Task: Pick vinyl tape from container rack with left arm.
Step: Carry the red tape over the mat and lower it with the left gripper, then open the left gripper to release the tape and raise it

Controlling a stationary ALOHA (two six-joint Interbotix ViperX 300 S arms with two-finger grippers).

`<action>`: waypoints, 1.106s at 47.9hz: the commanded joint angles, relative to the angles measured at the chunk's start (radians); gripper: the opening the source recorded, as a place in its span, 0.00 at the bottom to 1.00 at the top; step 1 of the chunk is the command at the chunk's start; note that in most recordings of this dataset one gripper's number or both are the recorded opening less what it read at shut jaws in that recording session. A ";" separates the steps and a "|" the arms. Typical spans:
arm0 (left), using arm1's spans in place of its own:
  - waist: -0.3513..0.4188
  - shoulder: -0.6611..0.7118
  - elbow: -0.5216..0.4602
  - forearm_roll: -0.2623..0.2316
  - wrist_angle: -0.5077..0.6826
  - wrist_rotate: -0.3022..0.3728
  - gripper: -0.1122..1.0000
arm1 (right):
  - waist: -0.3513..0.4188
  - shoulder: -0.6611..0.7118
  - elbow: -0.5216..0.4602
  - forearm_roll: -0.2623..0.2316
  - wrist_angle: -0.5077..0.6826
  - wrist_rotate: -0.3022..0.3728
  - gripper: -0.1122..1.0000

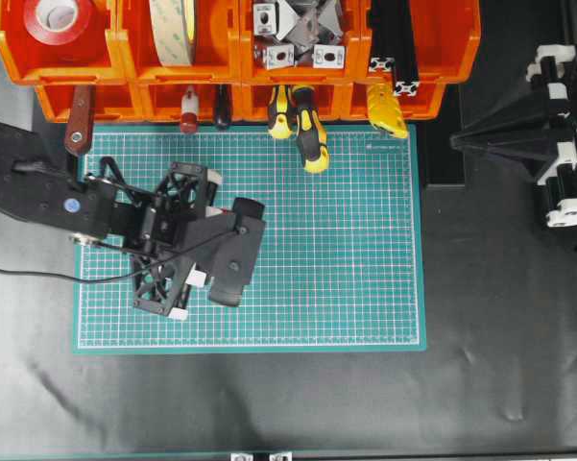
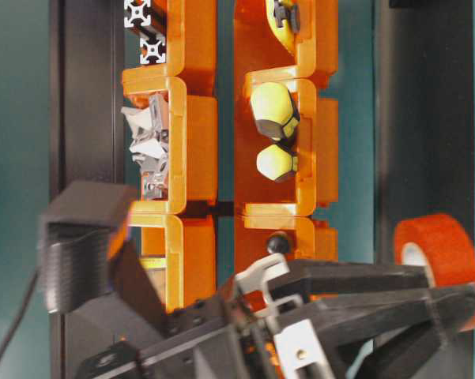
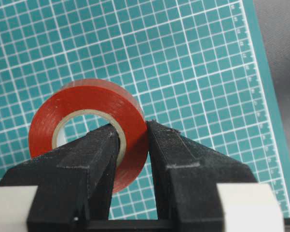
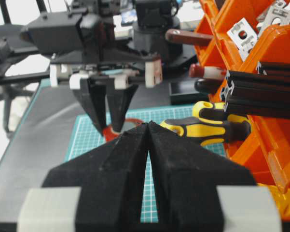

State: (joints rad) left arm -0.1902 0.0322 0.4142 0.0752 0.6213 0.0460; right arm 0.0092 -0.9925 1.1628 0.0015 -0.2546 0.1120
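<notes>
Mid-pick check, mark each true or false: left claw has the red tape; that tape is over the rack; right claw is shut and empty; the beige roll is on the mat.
1. The left claw grips the vinyl tape, one finger inside its core. True.
2. The held tape hangs over the rack. False: it is over the green cutting mat.
3. The right claw is shut and empty. True.
4. The beige roll lies on the mat. False: the cream-beige tape roll stands in an upper bin of the container rack.

No text can be read — the cutting mat (image 3: 193, 72) bears only grid lines; its edge marks are blurred.
</notes>
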 commanded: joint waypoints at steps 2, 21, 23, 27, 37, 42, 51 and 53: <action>-0.005 -0.002 -0.011 0.003 -0.028 0.003 0.27 | 0.003 0.003 -0.012 0.003 -0.028 0.002 0.10; -0.005 0.000 -0.006 0.003 -0.044 -0.008 0.31 | 0.003 0.003 -0.012 0.003 -0.029 0.002 0.10; -0.005 0.000 -0.006 0.002 -0.043 -0.003 0.41 | 0.003 0.003 -0.012 0.003 -0.029 0.002 0.10; -0.002 0.000 -0.006 0.002 -0.037 -0.003 0.63 | 0.003 0.005 -0.012 0.003 -0.031 0.002 0.10; -0.003 -0.003 -0.006 0.002 -0.037 -0.012 0.92 | 0.003 0.003 -0.012 0.003 -0.029 0.002 0.10; -0.003 -0.026 -0.003 0.003 -0.037 -0.020 0.90 | 0.003 0.003 -0.012 0.003 -0.029 0.002 0.10; -0.003 -0.138 0.031 0.002 -0.034 -0.074 0.90 | 0.003 0.003 -0.012 0.003 -0.026 0.002 0.10; -0.006 -0.172 0.044 0.003 -0.032 -0.089 0.90 | 0.003 0.005 -0.012 0.003 -0.025 0.003 0.10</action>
State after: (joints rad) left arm -0.1917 -0.0552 0.4525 0.0767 0.5906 -0.0261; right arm 0.0107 -0.9940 1.1628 0.0031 -0.2669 0.1120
